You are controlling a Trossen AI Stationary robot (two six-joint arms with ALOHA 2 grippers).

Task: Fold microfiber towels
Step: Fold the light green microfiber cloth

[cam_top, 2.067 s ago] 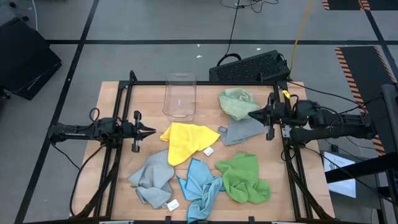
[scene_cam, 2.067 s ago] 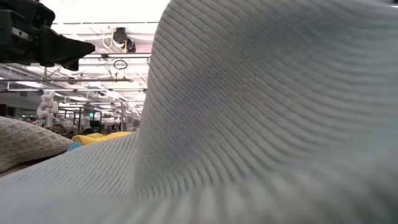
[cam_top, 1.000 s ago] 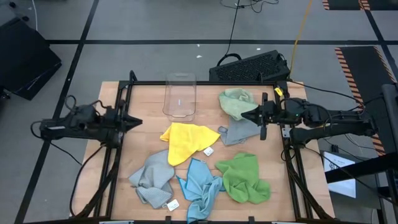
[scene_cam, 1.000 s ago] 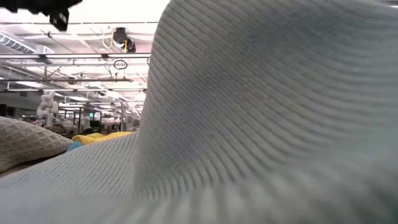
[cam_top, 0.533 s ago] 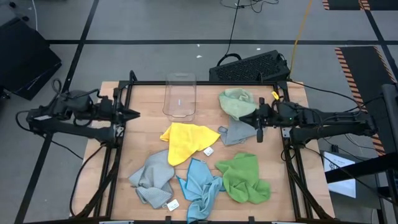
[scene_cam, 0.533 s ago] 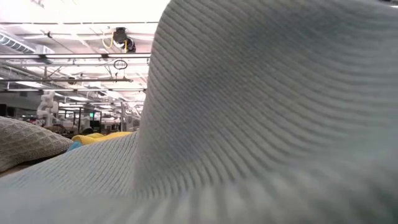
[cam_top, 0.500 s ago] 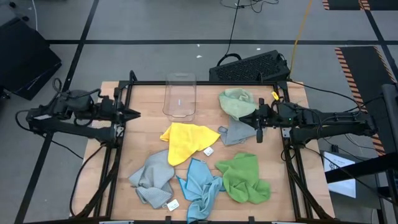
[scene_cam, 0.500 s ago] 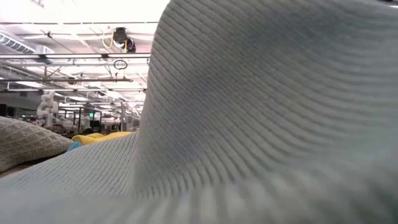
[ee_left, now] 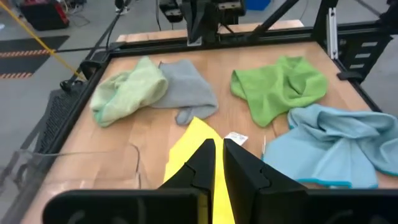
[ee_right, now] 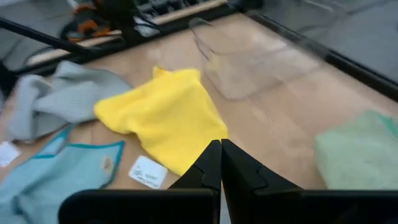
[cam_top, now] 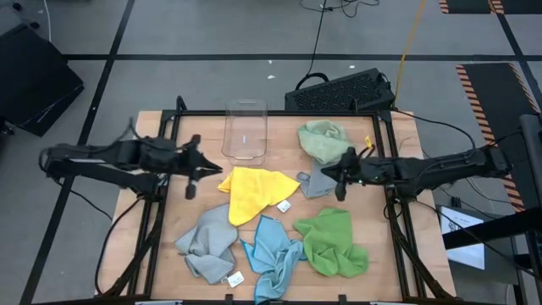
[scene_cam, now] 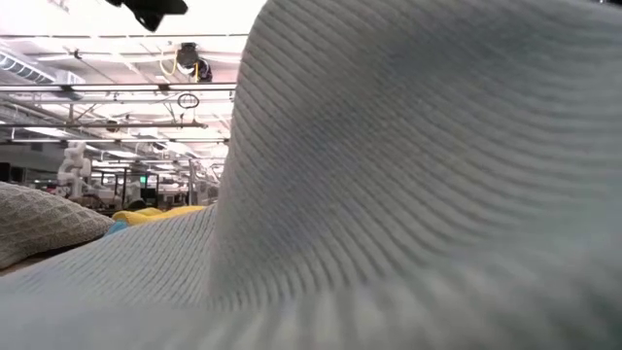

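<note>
Grey concrete floor (cam_top: 212,34) crossed by dark taped lines. Light wooden desk (cam_top: 279,131) framed by black metal rails (cam_top: 165,127). Black slatted crate (cam_top: 343,91) behind its far edge; yellow cable (cam_top: 410,38) running past. Orange-and-black hazard tape (cam_top: 478,85) on the floor at right. Low view: bright ceiling with beams and strip lights (scene_cam: 126,68).

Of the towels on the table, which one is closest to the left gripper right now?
The yellow towel: its near corner lies just ahead of the left gripper, while the other towels lie farther off.
</note>
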